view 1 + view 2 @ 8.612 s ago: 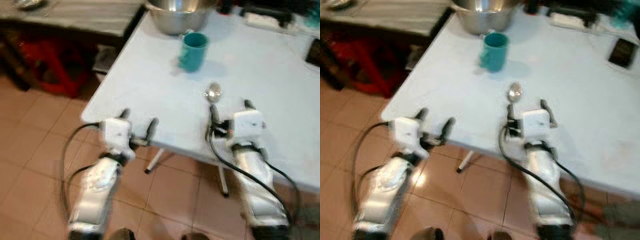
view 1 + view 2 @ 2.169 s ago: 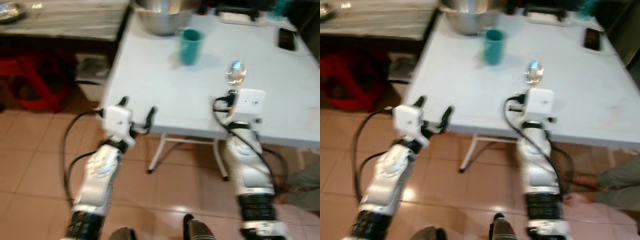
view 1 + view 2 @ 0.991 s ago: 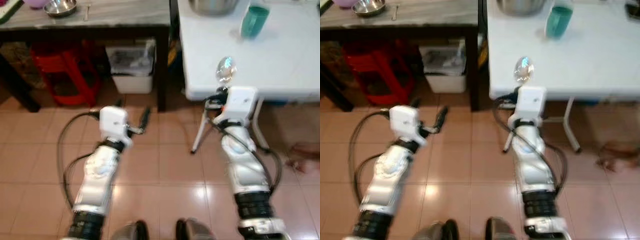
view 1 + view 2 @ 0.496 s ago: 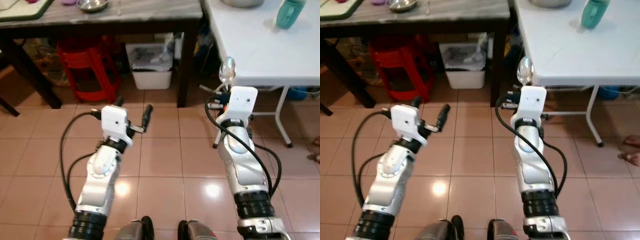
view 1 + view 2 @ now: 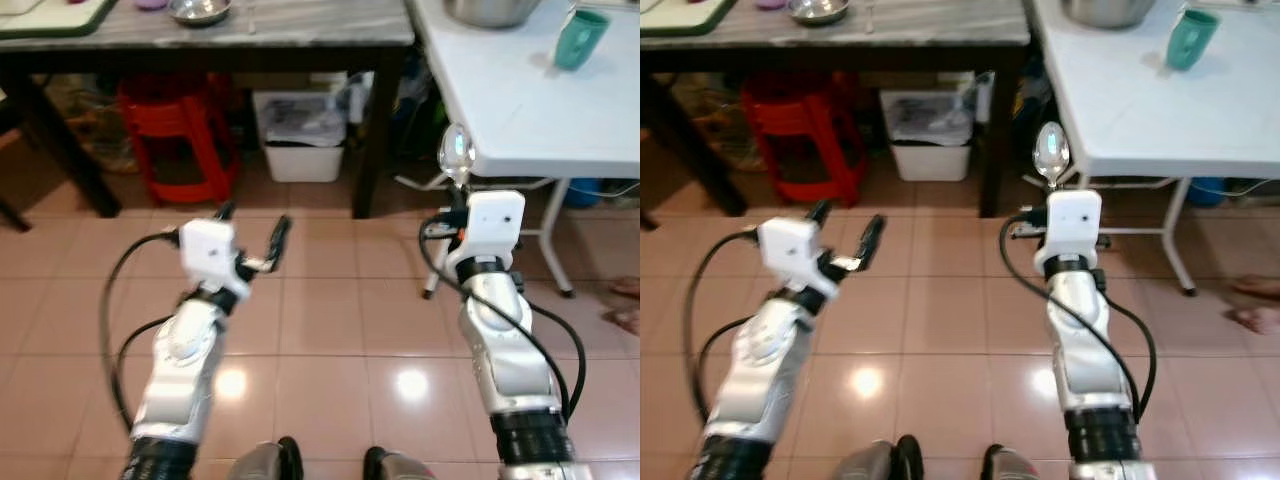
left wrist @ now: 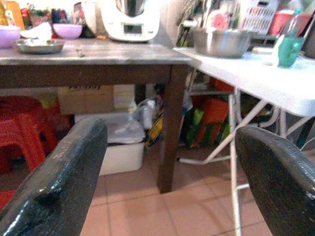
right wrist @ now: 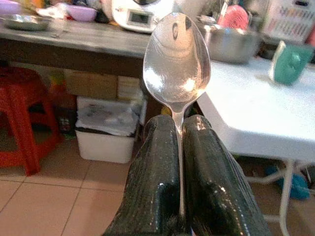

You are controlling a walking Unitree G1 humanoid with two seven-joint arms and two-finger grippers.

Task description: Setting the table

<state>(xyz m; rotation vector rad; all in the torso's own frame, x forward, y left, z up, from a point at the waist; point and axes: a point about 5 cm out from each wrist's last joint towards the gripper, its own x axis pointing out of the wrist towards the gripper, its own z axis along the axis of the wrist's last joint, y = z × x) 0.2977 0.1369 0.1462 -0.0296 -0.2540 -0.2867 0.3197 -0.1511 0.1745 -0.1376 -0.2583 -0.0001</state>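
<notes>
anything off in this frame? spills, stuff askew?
No spills or damage stand out. The right gripper is shut on a spoon, held level with its bowl pointing forward, over the tiled floor beside the white table. The teal mug stands upright there. The left gripper is open.

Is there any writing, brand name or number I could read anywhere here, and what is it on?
None can be read.
The white kitchen machine on the dark table has a small display, too blurred to read.
The cardboard box under that table carries a dark line of print, too blurred to read.
The spoon in the right gripper, the green cup and the white table show no lettering.
</notes>
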